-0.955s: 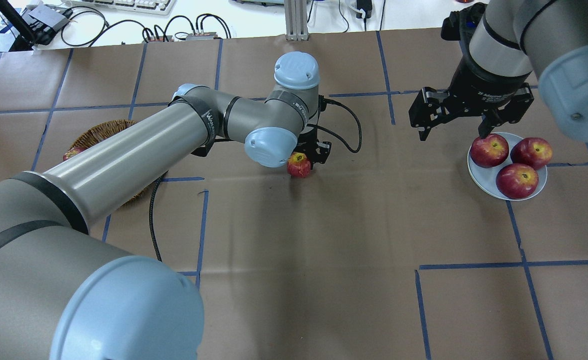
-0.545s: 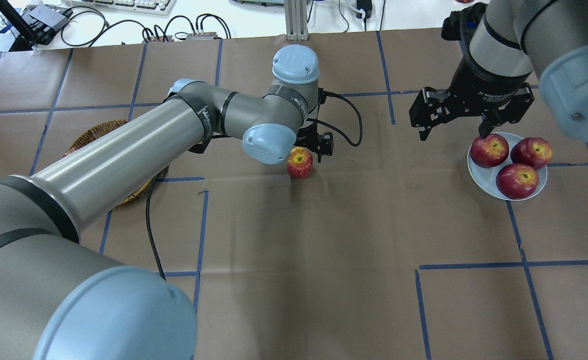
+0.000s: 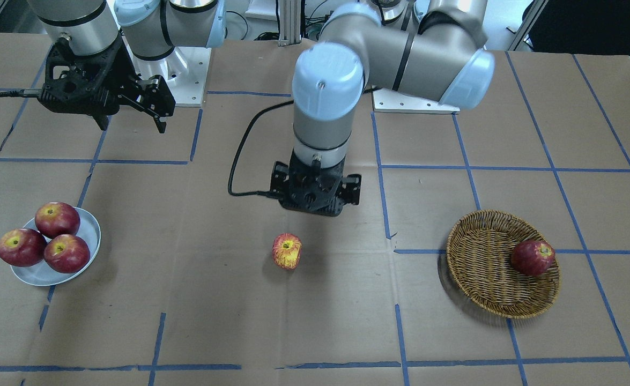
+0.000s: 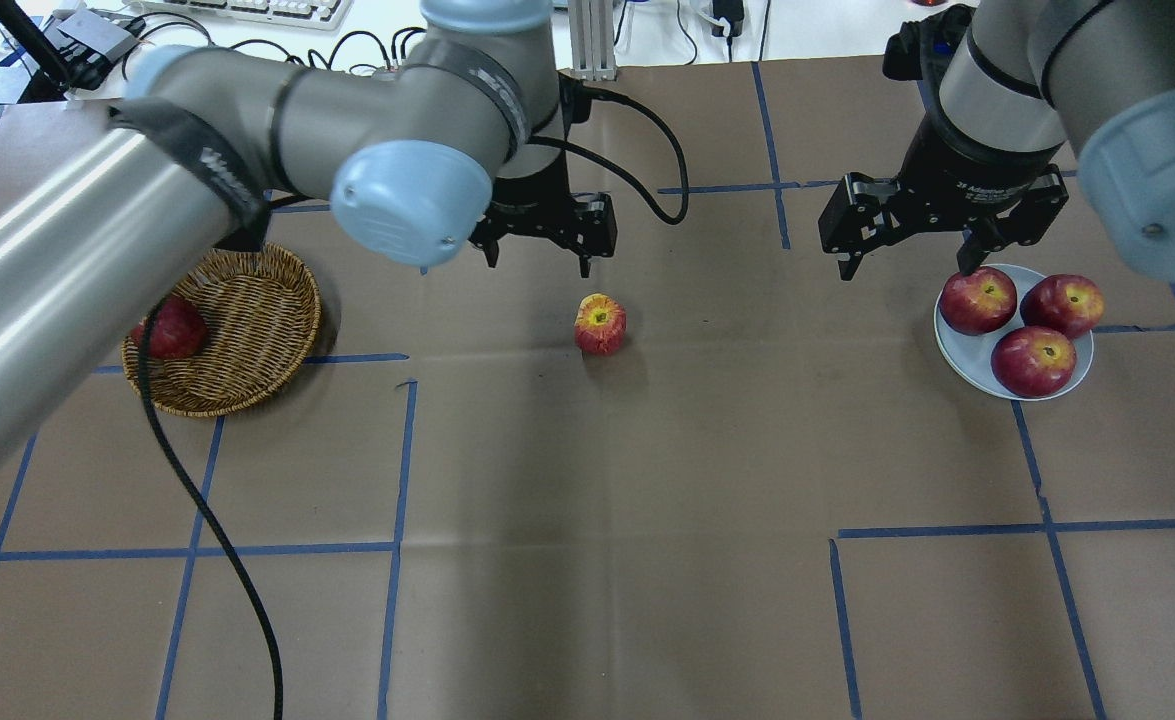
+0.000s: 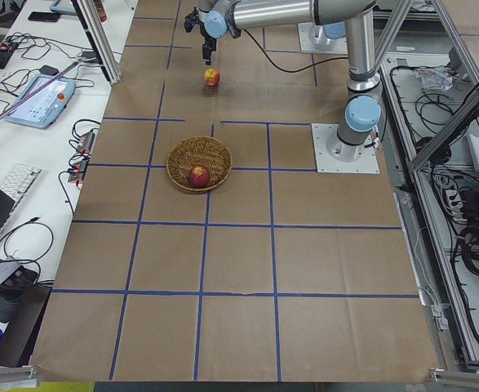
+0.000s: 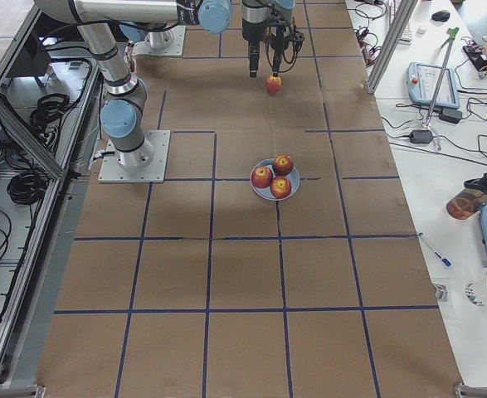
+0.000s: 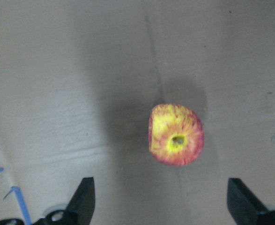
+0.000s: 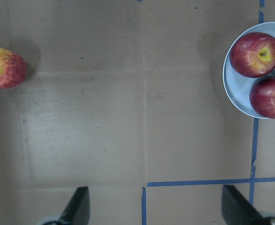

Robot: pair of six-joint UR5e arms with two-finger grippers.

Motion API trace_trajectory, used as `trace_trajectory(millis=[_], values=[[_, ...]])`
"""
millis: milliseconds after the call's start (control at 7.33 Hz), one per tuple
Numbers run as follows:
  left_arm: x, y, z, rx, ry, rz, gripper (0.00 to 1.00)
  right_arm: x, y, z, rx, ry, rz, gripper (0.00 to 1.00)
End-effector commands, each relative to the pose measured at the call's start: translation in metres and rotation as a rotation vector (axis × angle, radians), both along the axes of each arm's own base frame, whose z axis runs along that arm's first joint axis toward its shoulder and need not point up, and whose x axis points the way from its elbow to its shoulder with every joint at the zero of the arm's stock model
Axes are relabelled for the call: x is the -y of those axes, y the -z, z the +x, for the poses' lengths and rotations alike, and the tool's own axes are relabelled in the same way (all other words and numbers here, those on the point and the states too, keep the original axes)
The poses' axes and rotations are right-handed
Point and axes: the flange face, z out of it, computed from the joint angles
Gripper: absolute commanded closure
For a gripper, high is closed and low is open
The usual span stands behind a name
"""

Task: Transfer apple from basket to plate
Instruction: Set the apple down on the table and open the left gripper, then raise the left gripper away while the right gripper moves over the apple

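Apple (image 4: pixel 600 324) lies alone on the surface (image 4: pixel 647 500), about midway between basket (image 4: pixel 247 310) and plate (image 4: pixel 959 358), stem dimple facing up, touching neither tool.

Left tool (image 4: pixel 539 266) hangs released and empty, above and just behind the apple. Right tool (image 4: pixel 905 270) is also spread wide with nothing in it, hovering by the plate's far edge.

One dark red apple (image 4: pixel 175 328) sits in the basket and three others (image 4: pixel 1032 360) crowd the plate.

Judgement: the pickup falls to the right arm.
- Let the left arm clear first.
- Centre the jaws across the apple's widest part, descend low, clench gently.
- Bare plate is scarce: lower it slowly into the gap, or it may roll off.
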Motion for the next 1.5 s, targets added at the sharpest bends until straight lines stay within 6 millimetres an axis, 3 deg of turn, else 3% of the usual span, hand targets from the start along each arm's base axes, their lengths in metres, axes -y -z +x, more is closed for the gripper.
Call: trace_trajectory(millis=[0,136,273,682,1091,1364], values=[[-0.040,-0.083,0.063,-0.009,-0.064,-0.012,0.01,0.002,-0.005,0.003,-0.010,-0.001,-0.022,0.00],[-0.032,-0.083,0.080,-0.011,-0.014,-0.011,0.01,0.007,-0.004,0.015,0.005,0.020,-0.052,0.00],[-0.029,-0.075,0.081,-0.008,0.085,-0.002,0.01,0.010,0.009,0.050,0.004,0.004,-0.036,0.00],[-0.023,-0.063,0.102,0.004,0.060,0.021,0.01,0.024,0.056,0.170,0.018,0.024,-0.088,0.00],[-0.021,-0.063,0.108,0.005,0.054,0.021,0.01,0.039,0.112,0.223,0.025,0.084,-0.089,0.00],[-0.015,-0.066,0.130,0.006,0.021,0.015,0.01,0.044,0.155,0.247,-0.008,0.052,-0.108,0.00]])
